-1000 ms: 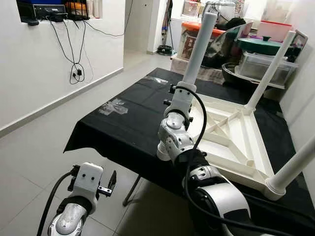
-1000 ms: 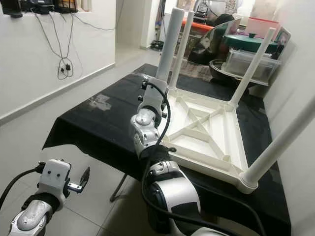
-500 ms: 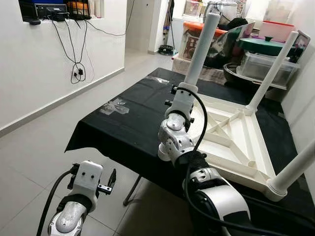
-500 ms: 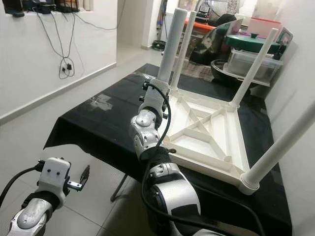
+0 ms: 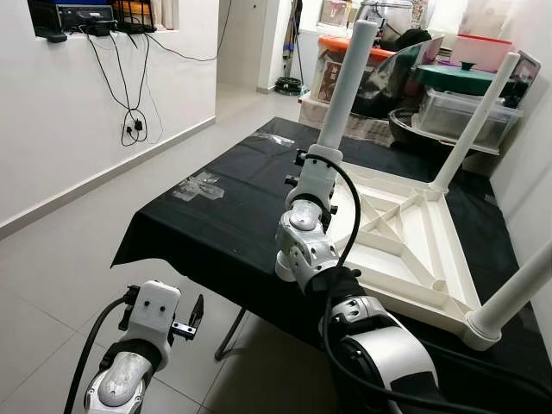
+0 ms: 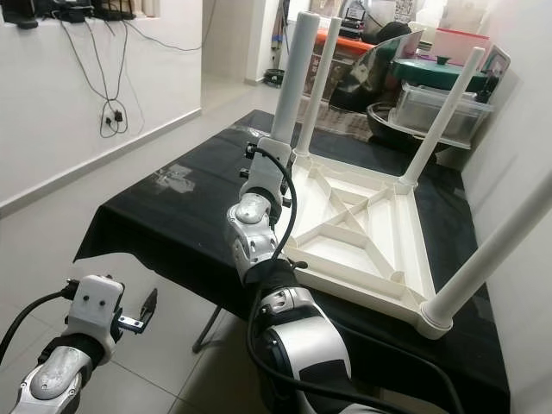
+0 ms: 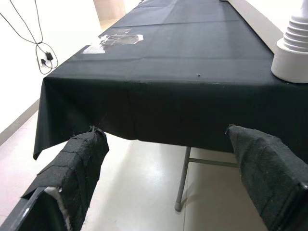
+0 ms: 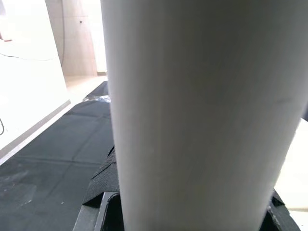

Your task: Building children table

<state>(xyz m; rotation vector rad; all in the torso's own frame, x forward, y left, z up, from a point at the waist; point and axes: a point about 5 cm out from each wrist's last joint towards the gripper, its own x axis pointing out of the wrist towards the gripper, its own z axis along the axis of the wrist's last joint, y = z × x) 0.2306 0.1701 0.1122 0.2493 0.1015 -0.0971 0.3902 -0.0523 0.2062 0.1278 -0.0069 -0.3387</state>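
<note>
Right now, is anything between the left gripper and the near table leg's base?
Nothing visible stands between them. The left gripper is held open in front of the black tablecloth's edge, and the white leg's base sits on top at the corner, across bare cloth.

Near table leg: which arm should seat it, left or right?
Right. The right gripper is at the near table leg, seemingly closed around it; the left gripper is held open in front of the black table.
</note>
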